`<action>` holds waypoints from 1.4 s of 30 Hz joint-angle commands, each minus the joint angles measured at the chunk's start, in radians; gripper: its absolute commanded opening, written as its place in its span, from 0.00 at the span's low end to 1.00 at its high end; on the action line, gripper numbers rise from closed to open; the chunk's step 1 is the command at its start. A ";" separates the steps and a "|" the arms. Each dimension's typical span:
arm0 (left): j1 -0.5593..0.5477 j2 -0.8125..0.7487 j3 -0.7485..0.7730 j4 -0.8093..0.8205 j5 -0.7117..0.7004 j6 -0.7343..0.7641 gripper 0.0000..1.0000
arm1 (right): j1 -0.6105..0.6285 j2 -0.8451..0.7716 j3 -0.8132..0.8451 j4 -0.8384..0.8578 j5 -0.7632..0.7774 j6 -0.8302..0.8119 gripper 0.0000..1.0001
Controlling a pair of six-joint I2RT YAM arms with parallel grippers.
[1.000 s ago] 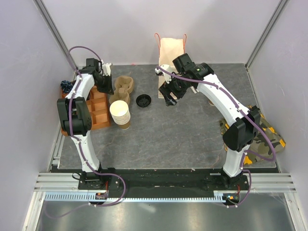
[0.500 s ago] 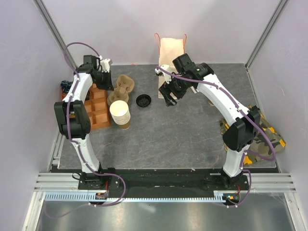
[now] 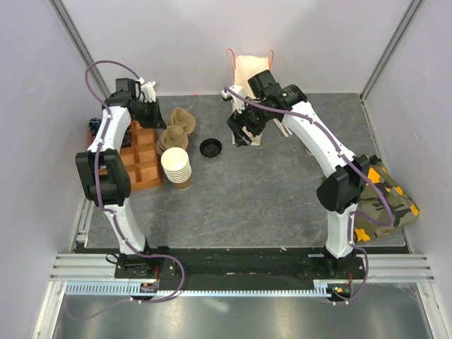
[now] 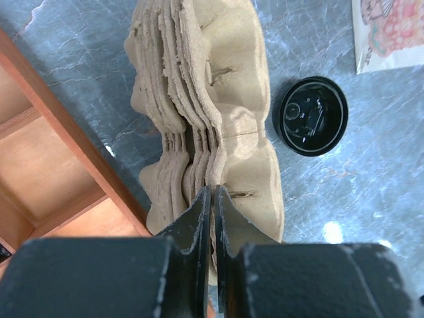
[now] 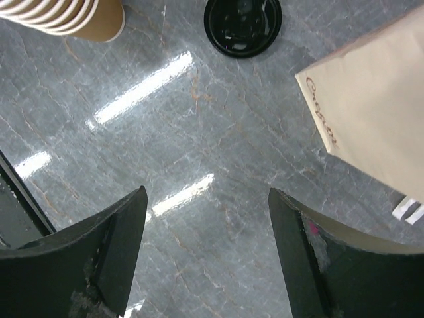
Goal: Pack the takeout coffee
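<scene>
Two grippers — left (image 4: pixel 213 193) pinching carriers (image 4: pixel 228 99), right (image 5: pixel 207 202) agape

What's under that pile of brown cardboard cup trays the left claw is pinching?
Around the stack of brown moulded-pulp cup trays, pinched by the left gripper, grey stone-patterned tabletop and an orange wooden crate show. Whatever lies directly beneath is covered.

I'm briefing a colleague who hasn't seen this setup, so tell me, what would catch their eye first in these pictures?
First, the left end effector is pinched shut on a tilted stack of pulp cup carriers at the far left of the table. Next, the right end effector hangs open over bare table beside the tan paper bag, with a loose black lid and a stack of paper cups between the arms.
</scene>
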 commanded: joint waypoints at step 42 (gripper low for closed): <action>0.078 0.154 -0.003 0.065 0.199 -0.206 0.02 | 0.241 0.263 0.083 0.766 0.519 0.466 0.54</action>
